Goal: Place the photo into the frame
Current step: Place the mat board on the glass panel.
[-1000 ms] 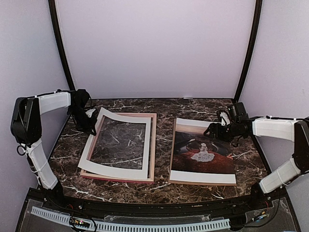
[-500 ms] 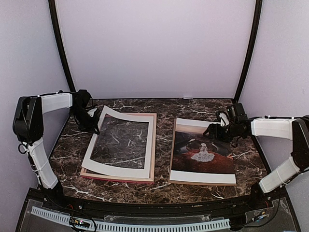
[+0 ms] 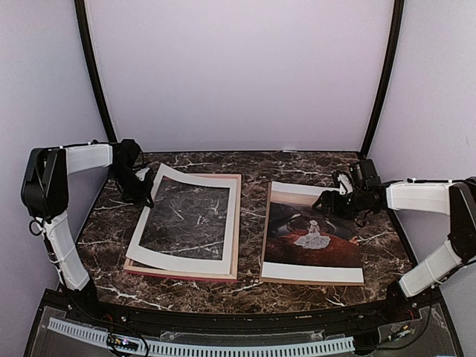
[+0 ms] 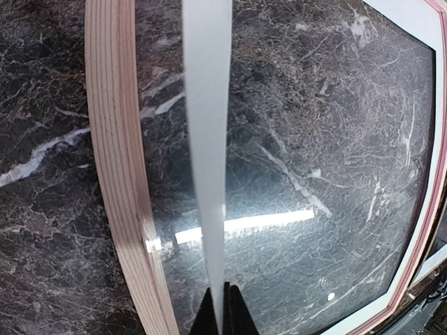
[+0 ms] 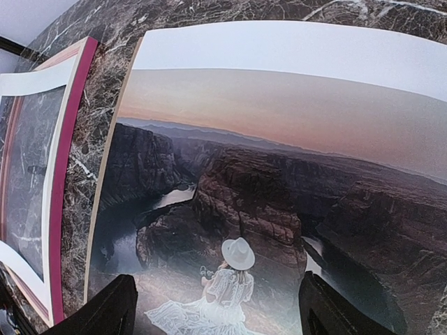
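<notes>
The photo (image 3: 312,232) lies face up on the right of the table, white-dressed figure on dark red rock; it fills the right wrist view (image 5: 279,167). My right gripper (image 3: 322,201) hovers just over its far part, open and empty, fingers (image 5: 112,308) spread either side of the figure. The pink frame (image 3: 236,223) lies flat on the left, also in the left wrist view (image 4: 115,174). The white mat (image 3: 227,216) rests askew on it. My left gripper (image 3: 144,196) is shut on the mat's far-left edge (image 4: 207,139) and holds that side raised.
A thin tan panel edge (image 3: 262,230) shows under the photo's left and near sides. Dark marble table (image 3: 253,167) with black uprights (image 3: 95,74) at the back corners. The frame's glass (image 4: 314,174) reflects a ceiling light.
My left gripper has shifted the mat's held corner slightly rightward over the frame. The right gripper has stayed almost still over the photo.
</notes>
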Controlling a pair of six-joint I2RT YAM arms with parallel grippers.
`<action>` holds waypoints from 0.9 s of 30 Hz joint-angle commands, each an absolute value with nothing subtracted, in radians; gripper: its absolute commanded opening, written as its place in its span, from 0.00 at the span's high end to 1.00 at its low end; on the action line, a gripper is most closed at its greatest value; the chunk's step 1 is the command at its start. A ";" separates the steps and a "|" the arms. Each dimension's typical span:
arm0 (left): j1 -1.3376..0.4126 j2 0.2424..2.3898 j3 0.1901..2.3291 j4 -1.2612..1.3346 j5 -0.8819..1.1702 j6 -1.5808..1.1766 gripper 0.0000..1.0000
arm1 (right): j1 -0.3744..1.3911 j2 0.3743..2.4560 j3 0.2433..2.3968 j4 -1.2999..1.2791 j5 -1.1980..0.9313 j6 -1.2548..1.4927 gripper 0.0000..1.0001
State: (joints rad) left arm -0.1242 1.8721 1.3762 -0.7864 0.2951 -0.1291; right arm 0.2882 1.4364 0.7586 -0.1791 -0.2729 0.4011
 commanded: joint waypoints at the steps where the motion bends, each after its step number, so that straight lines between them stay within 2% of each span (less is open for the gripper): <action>1: -0.121 1.876 1.394 -0.771 0.291 -0.145 0.94 | 0.299 1.443 0.747 -0.144 -0.278 0.396 0.19; 13: -0.121 1.875 1.402 -0.773 0.252 -0.151 0.56 | 0.299 1.442 0.746 -0.147 -0.275 0.396 0.19; 18: -0.121 1.865 1.403 -0.770 0.238 -0.150 0.46 | 0.299 1.439 0.744 -0.150 -0.269 0.396 0.19; 27: -0.129 1.824 1.401 -0.763 0.188 -0.145 0.36 | 0.299 1.432 0.756 -0.183 -0.217 0.385 0.18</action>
State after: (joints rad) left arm -0.1246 1.8839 1.3762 -0.7677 0.2264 -0.1501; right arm 0.2882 1.4380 0.7528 -0.1822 -0.2584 0.3996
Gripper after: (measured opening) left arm 0.633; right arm 0.817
